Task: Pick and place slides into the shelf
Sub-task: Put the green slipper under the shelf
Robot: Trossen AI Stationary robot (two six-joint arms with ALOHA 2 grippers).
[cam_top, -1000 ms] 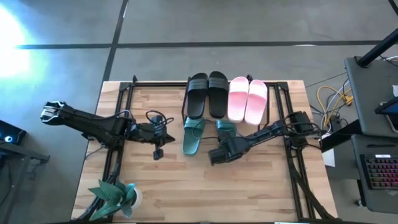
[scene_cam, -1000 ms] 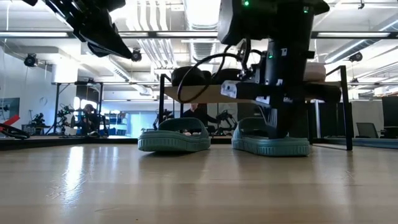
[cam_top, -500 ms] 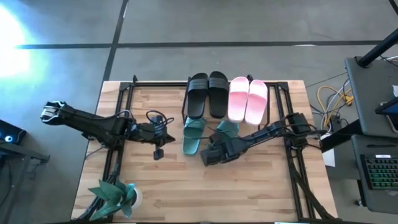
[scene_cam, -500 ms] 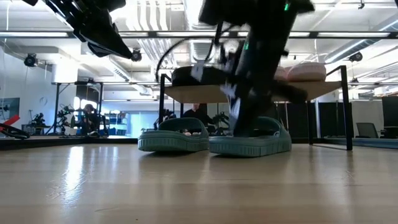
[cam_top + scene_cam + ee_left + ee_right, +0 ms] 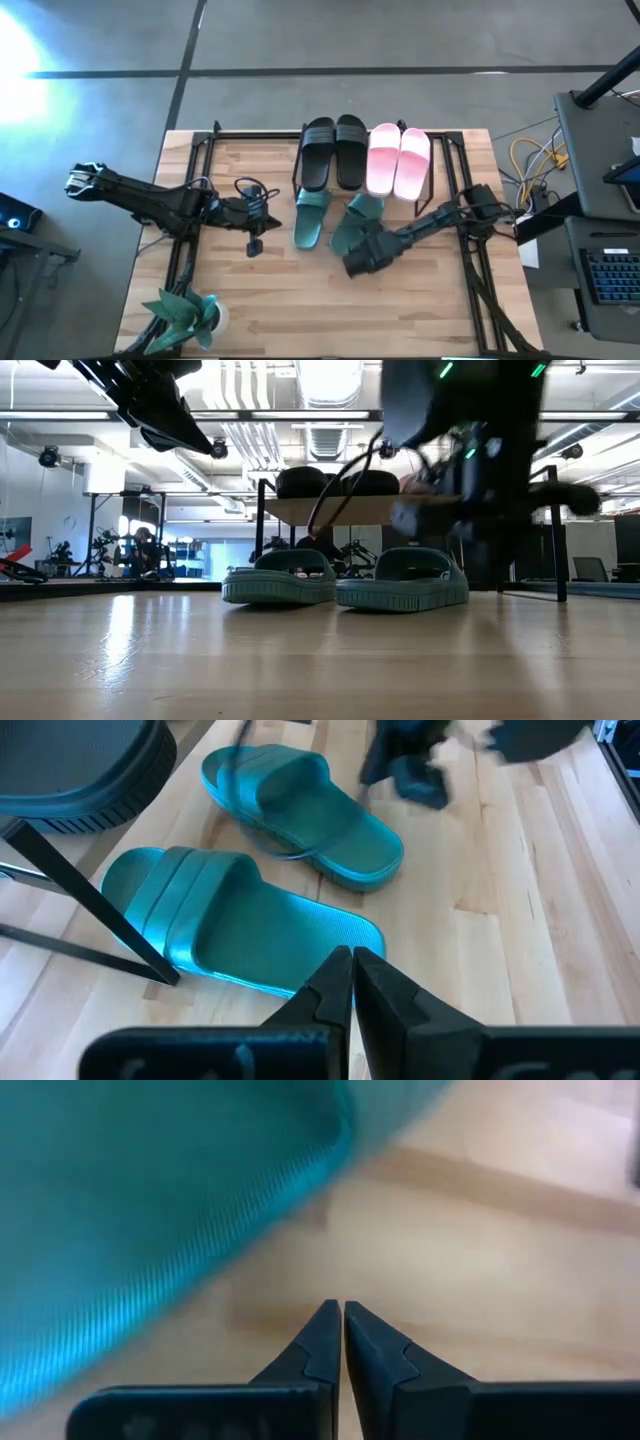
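Both teal slides (image 5: 332, 221) lie partly tucked under the shelf (image 5: 366, 160).

Robotics lab / big open industrial hall. Polished concrete floor (image 5: 400, 40) w/ dark seam lines around a wood table (image 5: 300, 300) on black frame. Side desk (image 5: 600, 170) at right w/ keyboard (image 5: 612, 278), yellow cables (image 5: 528, 158). Low view: exposed white ceiling ducts (image 5: 250, 430), strip lights, glass partitions, tripods & equipment stands (image 5: 95, 530) far back, a person (image 5: 140, 550) seated among them
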